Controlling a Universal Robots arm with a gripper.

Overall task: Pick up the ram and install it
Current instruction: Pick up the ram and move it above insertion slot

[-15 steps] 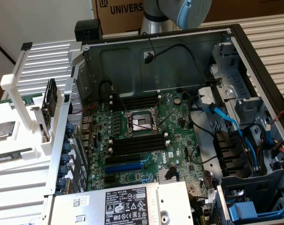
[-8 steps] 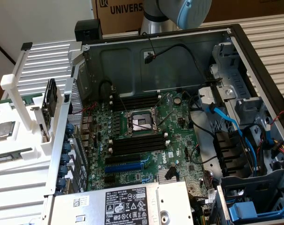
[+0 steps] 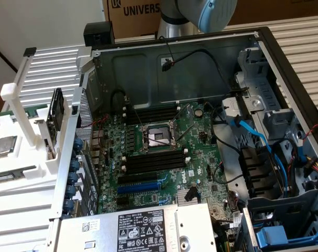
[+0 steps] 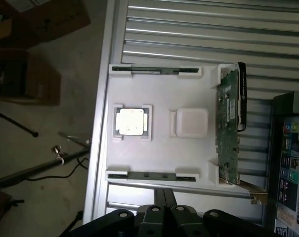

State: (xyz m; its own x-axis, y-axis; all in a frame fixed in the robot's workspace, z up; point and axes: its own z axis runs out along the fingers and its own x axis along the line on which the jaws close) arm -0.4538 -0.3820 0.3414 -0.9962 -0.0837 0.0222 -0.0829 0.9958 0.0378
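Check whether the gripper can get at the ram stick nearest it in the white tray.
Likely yes. The ram lies in the open white tray with nothing over it, and the gripper hangs above the tray beside it. The jaws are shut, though.

We find a ram (image 3: pixel 14 175) standing on edge in the white tray (image 3: pixel 20 160), left of the open computer case (image 3: pixel 138 65).

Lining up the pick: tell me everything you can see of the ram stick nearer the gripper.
The ram nearer the gripper is a long, thin, dark strip seen edge-on, standing on its long edge in the white tray. White end brackets clasp both its ends. The shut gripper hangs clear of it. Chips and label cannot be made out.
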